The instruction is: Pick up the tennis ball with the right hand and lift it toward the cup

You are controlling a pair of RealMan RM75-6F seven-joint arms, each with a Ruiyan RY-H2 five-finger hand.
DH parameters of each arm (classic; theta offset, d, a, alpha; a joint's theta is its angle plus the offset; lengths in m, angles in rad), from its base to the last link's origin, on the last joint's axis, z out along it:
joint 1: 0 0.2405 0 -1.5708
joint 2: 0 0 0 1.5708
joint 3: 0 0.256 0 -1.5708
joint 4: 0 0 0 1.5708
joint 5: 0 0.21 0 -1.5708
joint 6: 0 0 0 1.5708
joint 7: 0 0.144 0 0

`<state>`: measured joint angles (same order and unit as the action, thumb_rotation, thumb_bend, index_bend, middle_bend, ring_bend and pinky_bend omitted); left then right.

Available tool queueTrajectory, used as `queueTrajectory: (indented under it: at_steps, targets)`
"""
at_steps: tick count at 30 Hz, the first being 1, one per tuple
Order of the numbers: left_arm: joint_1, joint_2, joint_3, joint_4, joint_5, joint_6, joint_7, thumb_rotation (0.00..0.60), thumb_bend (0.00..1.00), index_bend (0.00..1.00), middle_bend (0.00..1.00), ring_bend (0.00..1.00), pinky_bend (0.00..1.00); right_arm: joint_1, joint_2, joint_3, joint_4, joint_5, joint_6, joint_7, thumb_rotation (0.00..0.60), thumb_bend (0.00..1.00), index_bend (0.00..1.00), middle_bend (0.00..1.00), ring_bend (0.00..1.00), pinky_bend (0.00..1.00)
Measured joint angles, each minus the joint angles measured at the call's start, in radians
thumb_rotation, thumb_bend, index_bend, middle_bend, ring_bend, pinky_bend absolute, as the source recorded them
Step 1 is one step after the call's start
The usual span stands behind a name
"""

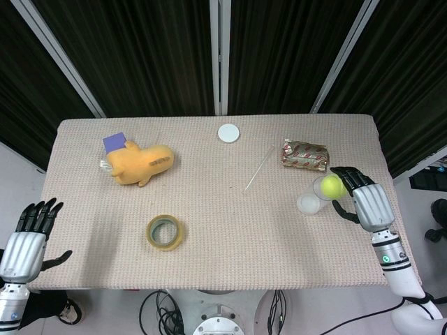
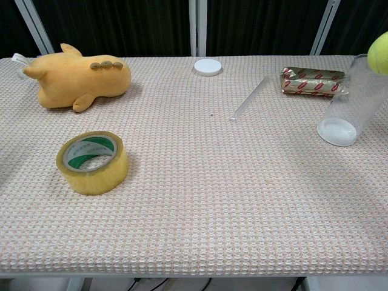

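We find the plush toy (image 1: 139,162) at the table's (image 1: 216,237) far left, the tape roll (image 1: 165,232) nearer, in front of it. The lid (image 1: 228,132) sits at the far middle. Rightward lie the straw (image 1: 257,169), then the foil packet (image 1: 305,155), with the cup (image 1: 312,197) just in front.
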<state>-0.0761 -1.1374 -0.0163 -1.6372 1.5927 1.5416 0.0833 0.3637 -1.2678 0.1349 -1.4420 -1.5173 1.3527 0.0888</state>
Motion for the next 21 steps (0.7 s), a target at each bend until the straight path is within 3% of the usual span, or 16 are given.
queueTrajectory:
  at_steps: [13, 21]
  targets:
    - [0.001, -0.003, -0.001, 0.005, 0.002, 0.006, -0.006, 0.600, 0.06, 0.04, 0.00, 0.00, 0.00, -0.022, 0.023, -0.001, -0.015, -0.021, 0.061, 0.014, 0.600, 0.21, 0.03, 0.08, 0.03, 0.24]
    - [0.002, -0.001, 0.001, 0.006, 0.007, 0.010, -0.015, 0.600, 0.06, 0.04, 0.00, 0.00, 0.00, -0.146, 0.105, -0.035, -0.029, 0.008, 0.155, 0.019, 0.600, 0.18, 0.00, 0.00, 0.00, 0.00]
